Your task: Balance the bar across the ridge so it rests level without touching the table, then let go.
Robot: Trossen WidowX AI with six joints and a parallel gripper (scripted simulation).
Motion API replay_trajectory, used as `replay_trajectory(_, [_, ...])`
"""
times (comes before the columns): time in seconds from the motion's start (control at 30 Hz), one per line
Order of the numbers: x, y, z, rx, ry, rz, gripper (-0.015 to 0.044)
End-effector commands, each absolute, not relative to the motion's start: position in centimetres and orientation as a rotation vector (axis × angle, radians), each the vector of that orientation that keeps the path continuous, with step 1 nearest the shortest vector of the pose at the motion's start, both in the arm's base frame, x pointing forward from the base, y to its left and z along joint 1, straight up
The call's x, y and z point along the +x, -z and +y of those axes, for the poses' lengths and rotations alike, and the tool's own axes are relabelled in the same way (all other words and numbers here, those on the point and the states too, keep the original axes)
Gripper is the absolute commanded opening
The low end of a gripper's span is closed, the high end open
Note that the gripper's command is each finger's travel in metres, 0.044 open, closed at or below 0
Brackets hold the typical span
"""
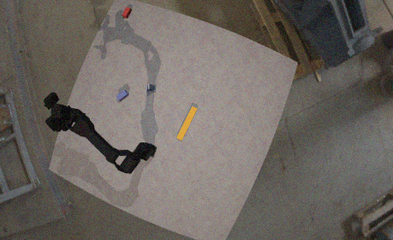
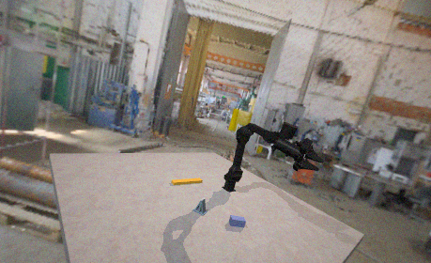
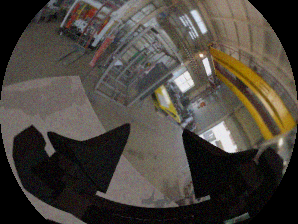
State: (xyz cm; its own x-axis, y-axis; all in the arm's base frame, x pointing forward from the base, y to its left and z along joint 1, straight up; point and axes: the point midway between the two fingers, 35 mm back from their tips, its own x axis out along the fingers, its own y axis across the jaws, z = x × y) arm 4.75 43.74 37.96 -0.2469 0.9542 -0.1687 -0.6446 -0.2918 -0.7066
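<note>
Orange bar [image 1: 187,123] lies flat mid-frame on table [image 1: 241,171]; dark wedge ridge [image 1: 151,87] sits upper left of it; gripper [image 1: 50,101] at left edge, partly open, empty

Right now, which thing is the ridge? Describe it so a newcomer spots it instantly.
Start at the big square table. Near its middle, between the long orange bar and the lavender block, stands the ridge, inside the arm's grey shadow. It is the smallest, darkest piece; in the exterior view it is a teal wedge with a sharp top edge, unlike its flat-topped neighbours.
</note>
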Motion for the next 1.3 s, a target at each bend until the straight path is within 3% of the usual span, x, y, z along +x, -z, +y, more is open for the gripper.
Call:
replay_trajectory(0.0, [7.4,-36.9,43.4,-0.734,-1.728,-0.531,0.0315])
replay_trajectory(0.6, [19.5,-31.7,39.3,-0.79,-1.488,-0.13,0.0315])
replay_trajectory(1.27, [30.1,-26.4,30.3,-0.762,-1.184,0.282,0.0315])
